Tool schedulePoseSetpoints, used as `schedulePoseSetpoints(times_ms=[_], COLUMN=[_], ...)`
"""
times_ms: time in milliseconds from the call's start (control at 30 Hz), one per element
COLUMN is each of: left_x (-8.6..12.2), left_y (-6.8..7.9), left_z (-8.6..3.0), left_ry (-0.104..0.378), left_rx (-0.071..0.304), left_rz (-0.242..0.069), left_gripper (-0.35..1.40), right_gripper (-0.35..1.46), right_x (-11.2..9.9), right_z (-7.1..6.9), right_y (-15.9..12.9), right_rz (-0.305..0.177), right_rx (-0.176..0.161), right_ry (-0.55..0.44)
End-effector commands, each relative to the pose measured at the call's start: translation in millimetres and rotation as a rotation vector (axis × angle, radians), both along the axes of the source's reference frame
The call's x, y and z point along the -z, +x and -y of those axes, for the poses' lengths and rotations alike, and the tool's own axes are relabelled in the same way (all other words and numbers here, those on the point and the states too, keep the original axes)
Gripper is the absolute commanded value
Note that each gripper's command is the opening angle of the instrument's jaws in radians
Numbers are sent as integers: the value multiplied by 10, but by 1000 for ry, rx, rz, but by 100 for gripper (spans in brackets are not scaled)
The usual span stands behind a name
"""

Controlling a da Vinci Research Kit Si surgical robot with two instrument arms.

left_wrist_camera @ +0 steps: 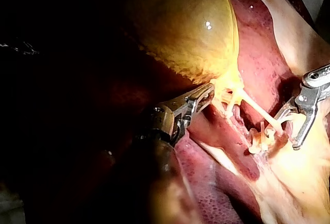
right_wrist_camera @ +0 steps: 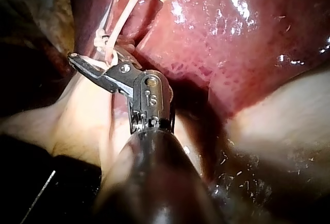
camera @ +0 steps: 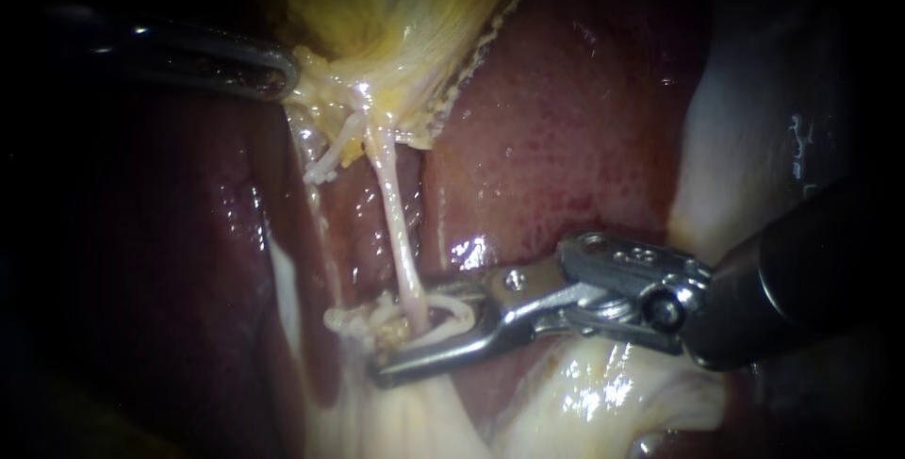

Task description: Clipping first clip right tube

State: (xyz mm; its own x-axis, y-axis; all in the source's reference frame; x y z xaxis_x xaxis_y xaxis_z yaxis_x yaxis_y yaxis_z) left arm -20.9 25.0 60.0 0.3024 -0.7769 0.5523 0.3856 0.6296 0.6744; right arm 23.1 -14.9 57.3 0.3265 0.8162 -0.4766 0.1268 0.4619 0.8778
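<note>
A pale tube [camera: 396, 223] runs down from the yellow gallbladder [camera: 405, 7] to a knot of whitish strands [camera: 358, 319]. It is the right one of two; a thinner strand [camera: 325, 165] lies to its left. My right instrument [camera: 401, 332] comes in from the right. Its jaws are open and straddle the lower end of this tube, one on each side. The same tube [right_wrist_camera: 124, 18] crosses the open jaws of my right instrument [right_wrist_camera: 95, 59] in the right wrist view. My left instrument [camera: 273, 68] is shut on tissue at the gallbladder's neck, as the left wrist view also shows [left_wrist_camera: 203, 95].
Dark red liver [camera: 566, 120] lies behind and to the right of the tube. Pale fatty tissue [camera: 584, 393] sits under the right instrument's jaws, and more pale tissue [camera: 745, 139] rises at the far right. The left side is dark.
</note>
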Motion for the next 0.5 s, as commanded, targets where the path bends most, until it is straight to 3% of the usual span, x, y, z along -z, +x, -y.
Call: schedulePoseSetpoints(times_ms=[33,233,500], left_x=[0,0,0], left_y=[0,0,0], left_z=[0,0,0], left_ry=[0,0,0], left_rx=[0,0,0], left_rz=[-1,-1,0], left_gripper=[-35,-35,-35], right_gripper=[42,21,-20], right_x=[0,-1,-3], right_z=[0,-3,-4], right_y=[0,-2,-2], right_rz=[-1,1,20], right_rx=[1,2,3], right_ry=[-1,6,49])
